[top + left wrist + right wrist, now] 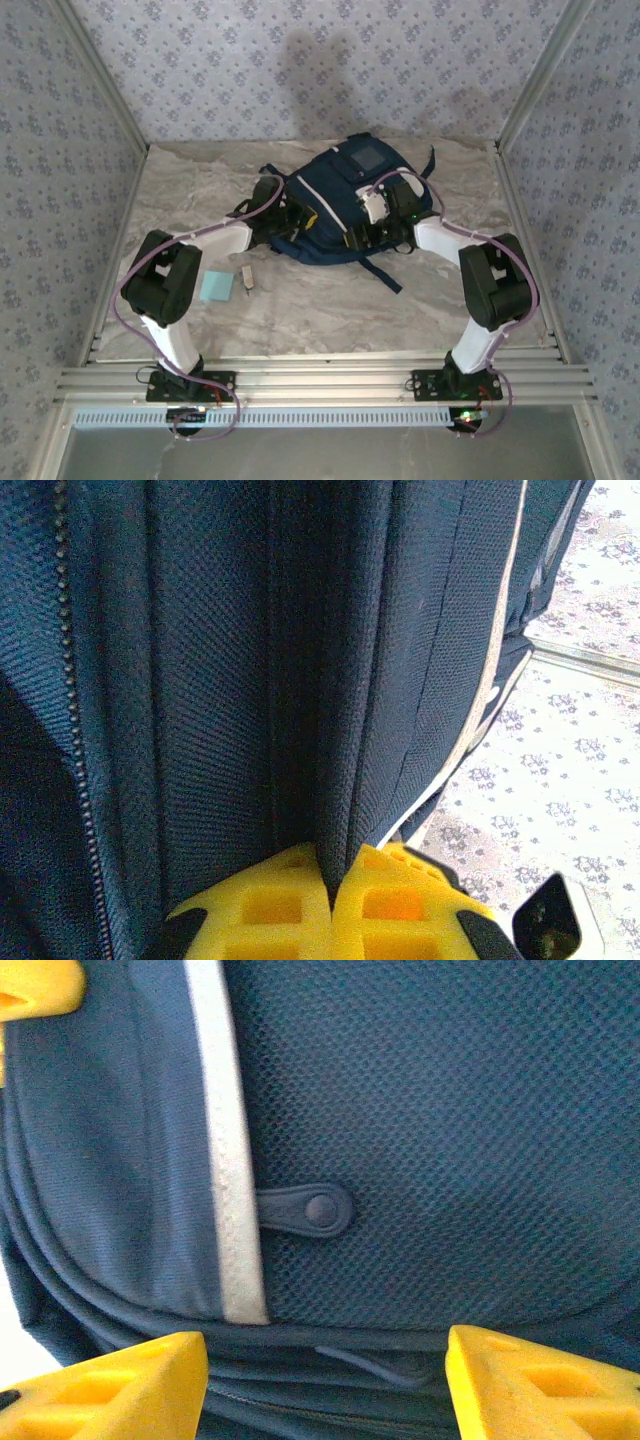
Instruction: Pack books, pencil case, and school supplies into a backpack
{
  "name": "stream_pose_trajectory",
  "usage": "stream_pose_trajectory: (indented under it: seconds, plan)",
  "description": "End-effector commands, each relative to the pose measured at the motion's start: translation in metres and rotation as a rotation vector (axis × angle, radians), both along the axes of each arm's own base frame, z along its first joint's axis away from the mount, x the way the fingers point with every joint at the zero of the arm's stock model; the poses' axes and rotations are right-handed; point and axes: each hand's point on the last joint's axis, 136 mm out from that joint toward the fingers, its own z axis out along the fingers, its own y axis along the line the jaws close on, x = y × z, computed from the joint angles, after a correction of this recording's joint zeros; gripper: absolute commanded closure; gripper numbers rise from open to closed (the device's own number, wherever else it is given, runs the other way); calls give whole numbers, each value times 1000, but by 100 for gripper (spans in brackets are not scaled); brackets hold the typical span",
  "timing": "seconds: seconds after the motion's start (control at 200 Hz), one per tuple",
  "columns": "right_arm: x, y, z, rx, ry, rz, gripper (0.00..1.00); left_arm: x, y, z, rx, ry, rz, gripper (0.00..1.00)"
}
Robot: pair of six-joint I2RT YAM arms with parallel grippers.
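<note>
Two arms reach onto the backpack point(345, 195), which lies in the middle of the tabletop point(330, 310) towards the far side, grey patch facing up.

- Left gripper point(331, 905): at the bag's left edge, yellow fingers pressed together on an upright fold of navy fabric. A zip point(75, 730) runs down just left of the fold.
- Right gripper point(325, 1385): at the bag's near right side. Its fingers stand wide apart with nothing pinched between them. Mesh fabric, a white stripe point(228, 1160) and a small snap tab point(310, 1208) lie just ahead of it.
- Light-blue pad point(214, 286): flat on the tabletop, near-left of the bag and well apart from it.
- Beige block point(247, 278): just right of the pad, not touching it.
</note>
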Motion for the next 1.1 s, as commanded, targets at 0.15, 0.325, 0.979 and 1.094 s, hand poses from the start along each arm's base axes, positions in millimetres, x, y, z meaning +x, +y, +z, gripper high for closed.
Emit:
stream_pose_trajectory:
  seconds: [0.15, 0.325, 0.979, 1.094]
  plan:
    - [-42, 38, -1, 103, 115, 67, 36, 0, -27, 46, -128, -89, -49, 100]
    - [-45, 50, 4, 197, 152, 77, 38, -1, -30, 46, -134, -91, -48, 100]
    - [14, -12, 21, 442, 138, -716, 35, -4, -50, 81, -282, -105, -55, 100]
    - [24, -28, 27, 528, 100, -842, 33, -10, -57, 83, -313, -86, -65, 100]
